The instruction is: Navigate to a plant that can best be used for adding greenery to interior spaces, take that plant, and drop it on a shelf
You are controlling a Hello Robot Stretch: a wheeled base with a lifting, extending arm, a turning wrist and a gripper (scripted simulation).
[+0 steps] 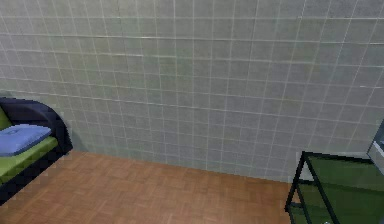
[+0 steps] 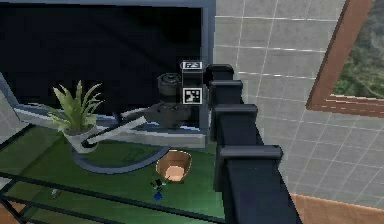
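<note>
The plant [image 2: 74,108] stands upright in a pale pot [image 2: 76,134] on the green glass table [image 2: 40,168], toward the table's end nearest the arm side view's left. Its long axis runs straight up from the tabletop, and its thin leaves fan up and outward. A large dark television [image 2: 110,40] rises at the table's back edge, just behind the plant. The arm [image 2: 240,150] crosses above the table, and the gripper [image 2: 105,132] reaches to the pot. With the pot on the table right at the fingers, I cannot tell how the jaws stand or whether they hold anything. A brown bowl [image 2: 175,168] and a small dark object [image 2: 157,186] lie on the table beside the arm. In the forward view, a dark sofa [image 1: 50,125] sits across the wooden floor from the table.
</note>
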